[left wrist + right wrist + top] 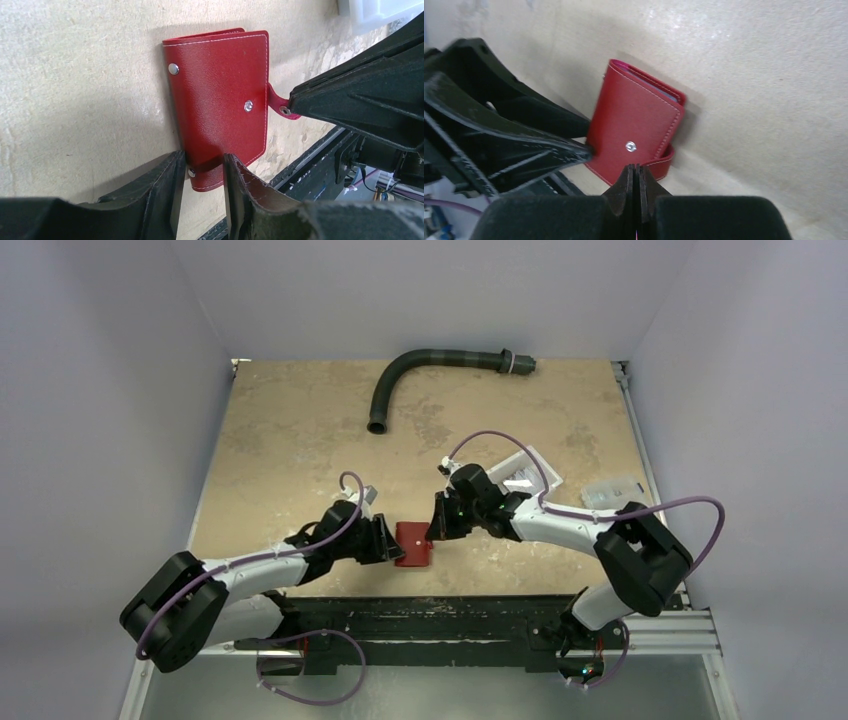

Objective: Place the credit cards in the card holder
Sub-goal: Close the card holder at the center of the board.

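Both end effectors (397,548) (433,533) gripping card holder (220,100), opposite edges

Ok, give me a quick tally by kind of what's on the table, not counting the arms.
Card holder, red: 1
Curved hose, dark grey: 1
White bin: 1
Clear plastic box: 1
Credit cards: 0 in plain sight
Total: 4

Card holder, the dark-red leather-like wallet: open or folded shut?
Folded shut: the dark-red wallet has covers together, though its snap tab is undone, pinched by the right gripper.
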Robot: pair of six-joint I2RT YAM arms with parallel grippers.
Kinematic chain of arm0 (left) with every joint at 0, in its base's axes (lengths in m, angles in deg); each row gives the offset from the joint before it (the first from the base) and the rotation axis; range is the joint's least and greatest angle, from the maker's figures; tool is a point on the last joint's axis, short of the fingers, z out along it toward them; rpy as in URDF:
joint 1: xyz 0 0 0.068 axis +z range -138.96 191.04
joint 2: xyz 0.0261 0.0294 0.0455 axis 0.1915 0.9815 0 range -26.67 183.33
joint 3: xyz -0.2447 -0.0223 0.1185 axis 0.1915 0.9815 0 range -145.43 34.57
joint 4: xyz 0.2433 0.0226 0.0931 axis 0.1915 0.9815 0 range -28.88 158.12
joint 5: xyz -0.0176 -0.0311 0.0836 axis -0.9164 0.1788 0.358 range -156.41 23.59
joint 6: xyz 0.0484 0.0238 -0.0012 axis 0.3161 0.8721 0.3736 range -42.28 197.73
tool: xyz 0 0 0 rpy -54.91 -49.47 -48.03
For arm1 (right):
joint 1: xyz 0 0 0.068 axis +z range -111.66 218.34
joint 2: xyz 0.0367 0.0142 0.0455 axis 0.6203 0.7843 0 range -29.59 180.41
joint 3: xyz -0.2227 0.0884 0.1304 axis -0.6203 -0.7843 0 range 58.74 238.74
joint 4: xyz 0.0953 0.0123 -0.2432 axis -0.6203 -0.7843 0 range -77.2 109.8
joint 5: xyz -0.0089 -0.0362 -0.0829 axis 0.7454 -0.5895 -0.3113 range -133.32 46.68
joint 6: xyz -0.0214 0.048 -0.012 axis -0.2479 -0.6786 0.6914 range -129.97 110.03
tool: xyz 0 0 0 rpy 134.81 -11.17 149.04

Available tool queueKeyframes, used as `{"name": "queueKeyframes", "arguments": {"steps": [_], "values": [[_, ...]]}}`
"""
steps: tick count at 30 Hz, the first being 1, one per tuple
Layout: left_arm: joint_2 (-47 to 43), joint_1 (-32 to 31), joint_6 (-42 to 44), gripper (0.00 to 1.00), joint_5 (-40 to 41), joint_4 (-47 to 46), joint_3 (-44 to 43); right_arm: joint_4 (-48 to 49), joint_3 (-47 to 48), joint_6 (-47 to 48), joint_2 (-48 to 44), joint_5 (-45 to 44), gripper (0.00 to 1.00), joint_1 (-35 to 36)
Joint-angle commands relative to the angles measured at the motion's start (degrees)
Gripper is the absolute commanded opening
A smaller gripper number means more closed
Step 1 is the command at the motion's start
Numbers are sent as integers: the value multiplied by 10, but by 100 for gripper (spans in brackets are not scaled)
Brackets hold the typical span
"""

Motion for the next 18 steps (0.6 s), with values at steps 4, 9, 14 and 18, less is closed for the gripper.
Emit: {"name": "queueKeyframes", "arguments": {"steps": [4,9,14,18], "values": [[14,-29,-29,36,-5,-65,11,146,-36,-115,-10,53,0,0],[12,-42,-40,34,9,-73,16,167,-48,-128,1,33,0,0],[7,-42,-39,34,15,-70,16,173,-45,-124,18,28,0,0],[9,-42,-37,34,15,-67,9,189,-51,-126,26,27,0,0]]}}
